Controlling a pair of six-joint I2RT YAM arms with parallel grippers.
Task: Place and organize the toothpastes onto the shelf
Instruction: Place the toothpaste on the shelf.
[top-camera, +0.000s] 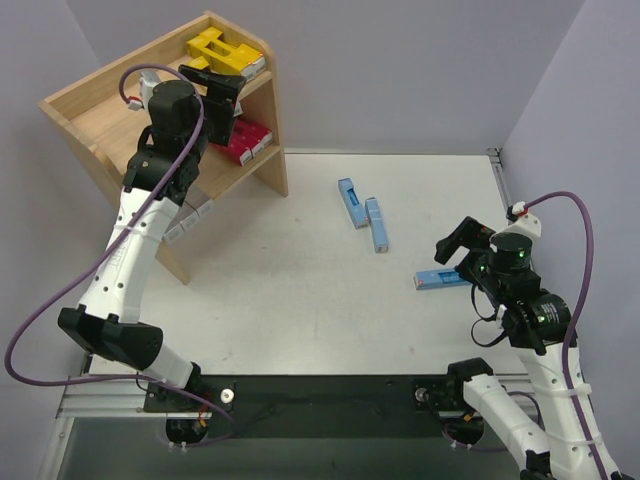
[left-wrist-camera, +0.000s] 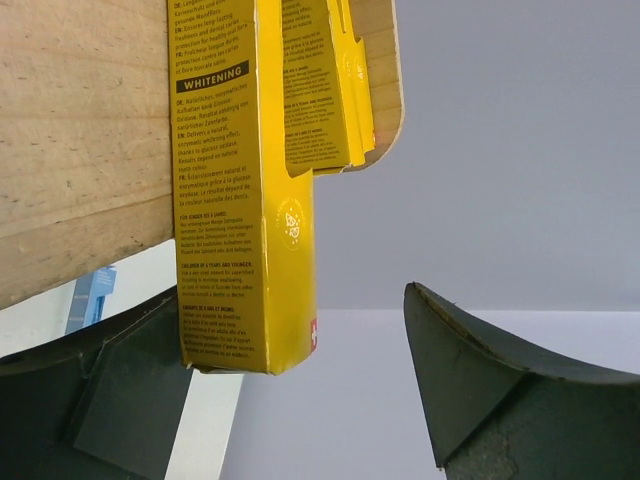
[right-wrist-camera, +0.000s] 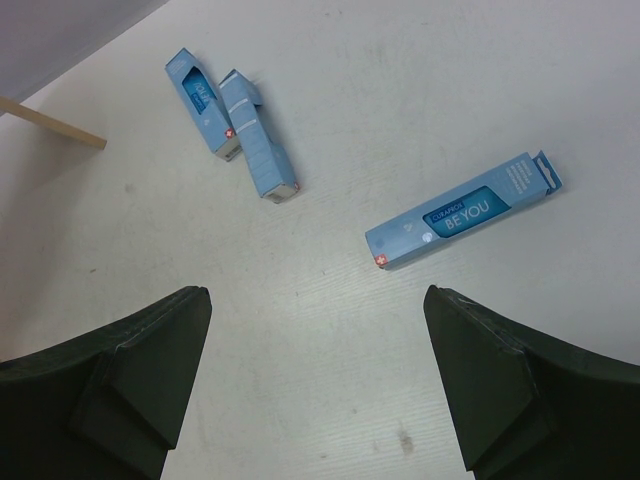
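left jaws stand apart about the end of a yellow carton (left-wrist-camera: 240, 250) overhanging the shelf (left-wrist-camera: 80, 130) edge, right jaws likewise apart above three blue cartons (right-wrist-camera: 465, 212) loose on the worktop (right-wrist-camera: 400, 100).

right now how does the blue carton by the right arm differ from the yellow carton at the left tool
Colour: blue carton is light blue, yellow carton yellow. Place: blue carton lies alone on the table, yellow carton on the shelf beside another. Both are long, narrow boxes.
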